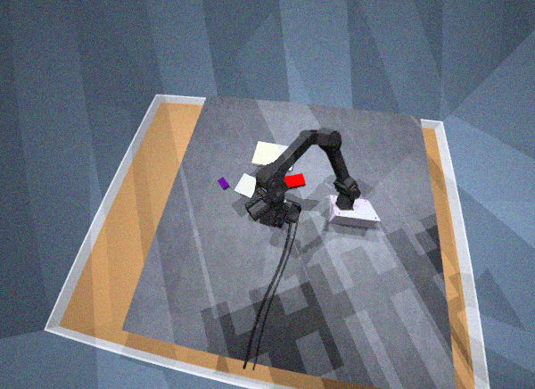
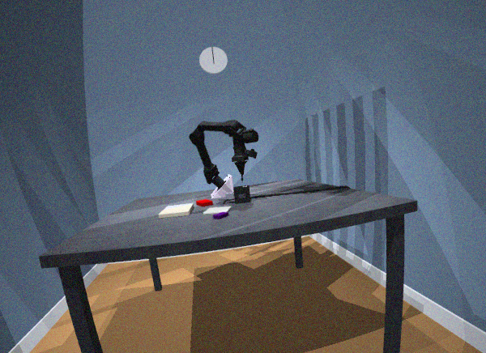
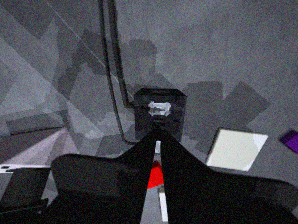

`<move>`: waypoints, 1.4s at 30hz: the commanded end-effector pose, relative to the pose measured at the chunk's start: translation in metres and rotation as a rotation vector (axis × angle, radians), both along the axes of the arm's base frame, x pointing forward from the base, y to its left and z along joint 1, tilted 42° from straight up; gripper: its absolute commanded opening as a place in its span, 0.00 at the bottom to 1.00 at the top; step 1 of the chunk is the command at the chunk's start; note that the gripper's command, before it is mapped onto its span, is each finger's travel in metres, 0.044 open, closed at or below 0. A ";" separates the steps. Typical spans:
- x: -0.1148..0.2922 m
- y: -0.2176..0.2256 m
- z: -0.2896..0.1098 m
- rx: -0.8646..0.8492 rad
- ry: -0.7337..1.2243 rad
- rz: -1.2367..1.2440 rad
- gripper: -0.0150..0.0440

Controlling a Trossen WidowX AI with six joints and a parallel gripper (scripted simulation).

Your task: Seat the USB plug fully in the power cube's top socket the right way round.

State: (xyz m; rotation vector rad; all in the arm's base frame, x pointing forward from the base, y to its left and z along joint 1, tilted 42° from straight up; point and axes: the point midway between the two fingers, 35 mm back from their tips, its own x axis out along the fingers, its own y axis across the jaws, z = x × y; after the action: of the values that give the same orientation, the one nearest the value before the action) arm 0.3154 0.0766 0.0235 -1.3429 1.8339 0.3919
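The dark power cube stands on the table near the arm's base. Its light socket opening faces up and shows in the wrist view. My gripper points straight down a short way above the cube's top. It is shut on the small USB plug, which is almost hidden between the fingertips. The plug is clear of the socket. Two dark cables run from the cube across the table to its edge.
A red block, a white tile, a cream pad and a purple block lie beside the cube. The arm's pale base plate is close by.
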 end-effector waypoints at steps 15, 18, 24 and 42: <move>0.000 0.000 0.000 0.012 0.068 0.080 0.25; 0.000 0.000 -0.001 0.011 0.065 0.077 0.25; 0.001 0.000 -0.001 0.011 0.064 0.076 0.25; 0.001 0.000 -0.004 0.010 0.061 0.074 0.25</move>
State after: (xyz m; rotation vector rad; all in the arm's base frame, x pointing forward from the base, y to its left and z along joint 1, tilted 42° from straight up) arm 0.3162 0.0767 0.0205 -1.4115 1.8333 0.4910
